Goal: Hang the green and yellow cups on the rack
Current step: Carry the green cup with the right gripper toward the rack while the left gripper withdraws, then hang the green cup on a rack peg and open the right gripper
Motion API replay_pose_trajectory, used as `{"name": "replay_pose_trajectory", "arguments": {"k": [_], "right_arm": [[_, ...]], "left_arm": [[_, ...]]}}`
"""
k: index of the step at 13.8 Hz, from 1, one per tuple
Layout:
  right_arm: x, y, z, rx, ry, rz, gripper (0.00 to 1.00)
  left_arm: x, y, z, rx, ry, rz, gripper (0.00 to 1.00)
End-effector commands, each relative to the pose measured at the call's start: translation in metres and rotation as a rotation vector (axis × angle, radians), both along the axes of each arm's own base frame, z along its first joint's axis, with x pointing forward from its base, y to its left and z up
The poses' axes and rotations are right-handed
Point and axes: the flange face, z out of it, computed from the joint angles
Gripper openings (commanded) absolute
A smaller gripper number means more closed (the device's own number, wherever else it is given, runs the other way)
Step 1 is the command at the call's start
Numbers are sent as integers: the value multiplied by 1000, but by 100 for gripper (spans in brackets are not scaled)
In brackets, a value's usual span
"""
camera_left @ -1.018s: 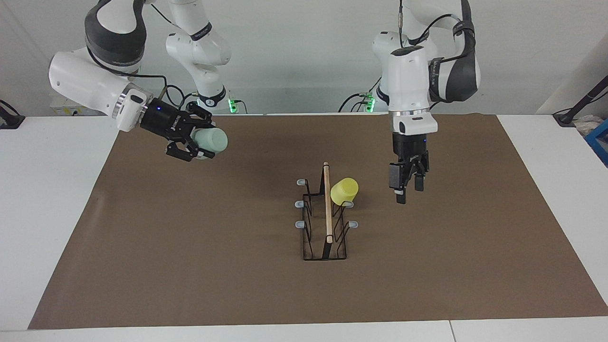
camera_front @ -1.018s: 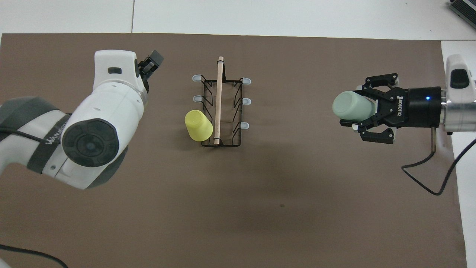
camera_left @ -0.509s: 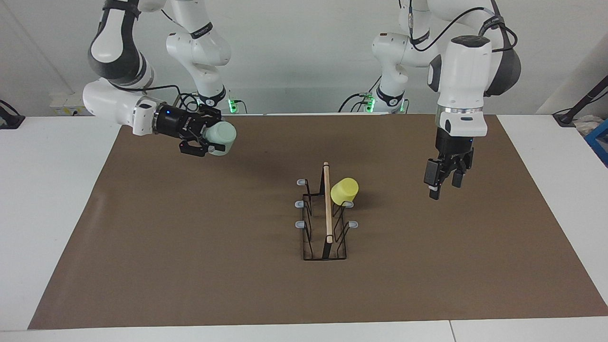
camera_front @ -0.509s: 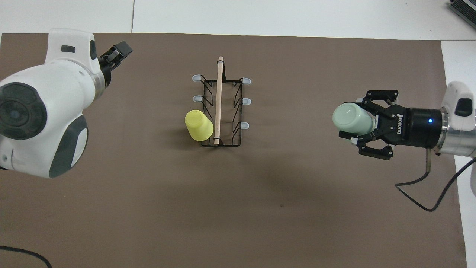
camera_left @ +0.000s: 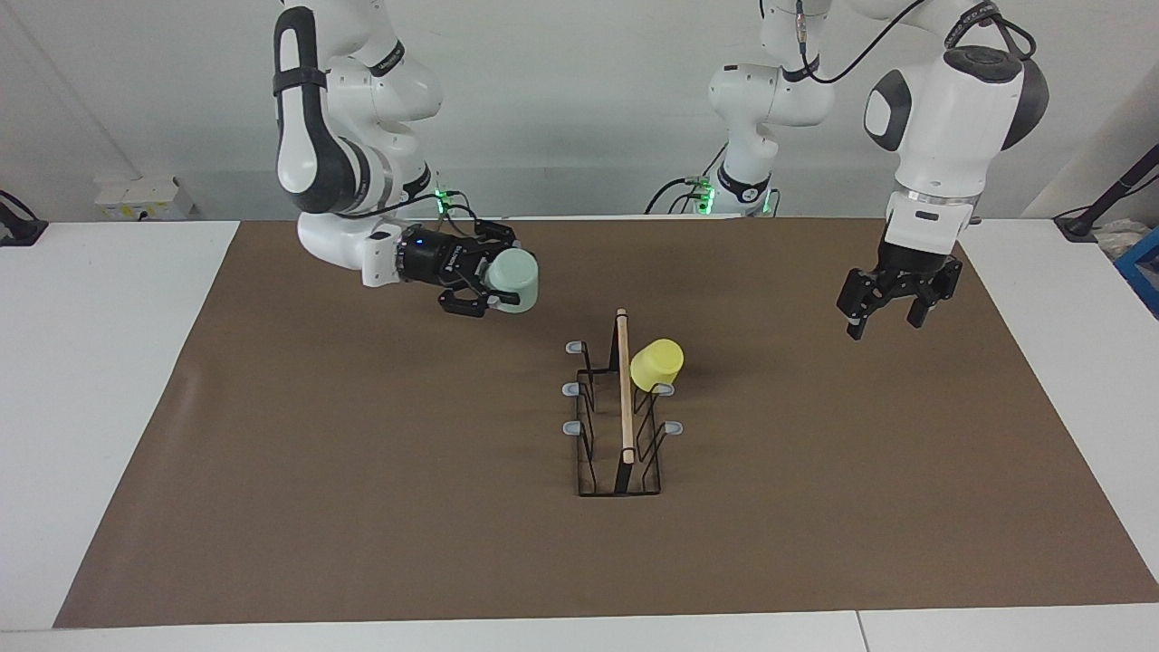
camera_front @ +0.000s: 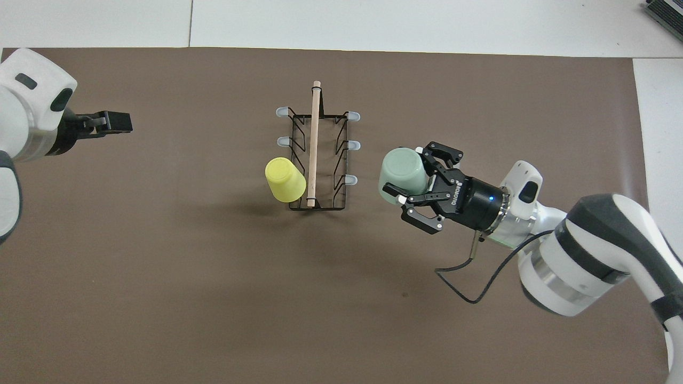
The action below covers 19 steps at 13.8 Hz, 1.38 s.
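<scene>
1. While the right gripper (camera_left: pixel 489 279) clamps the green cup (camera_left: pixel 512 279) over the brown mat (camera_left: pixel 362 507), above the spot near the rack's (camera_left: pixel 621 426) corner nearest the robots, it should carry the cup's mouth squarely onto a free grey-tipped peg (camera_left: pixel 574 347) on its own side and let go only once seated.
2. Hanging already on the peg row toward the left arm's end, the yellow cup (camera_left: pixel 656 364) should be left alone.
3. Over the mat's edge, the left gripper (camera_left: pixel 886 311) waits, fingers apart and empty.
4. Compared with half a second ago, the right gripper has swung the green cup closer to the rack, and the left gripper has drawn up and away.
</scene>
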Motion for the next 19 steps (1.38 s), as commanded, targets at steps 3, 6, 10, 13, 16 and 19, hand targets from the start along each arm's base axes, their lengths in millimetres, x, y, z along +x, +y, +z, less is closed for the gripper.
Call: {"name": "replay_pose_trajectory", "arguments": {"k": [3,6,10,13,16,19], "right_arm": [[21,42,-13,-49,-45,-92,1],[18,47,-32,-89,-50,-99,1],[18,75,-98,20,-65,-119,1],[14,74,-112,-9,-76,-125,2],[6,71,-123,-35,-53,-126,2],[-6,70,-151,-57,-62,-121,2]], "left_arm": [[-24,48,15,19,107,-107,100],[-28,67,20,27,132,-132,100],[-28,72,47,-18,174,-148,100],[-27,62,59,-23,227,-173,100],[-33,42,63,-25,253,-239,100],[-35,35,62,-26,278,-254,100]]}}
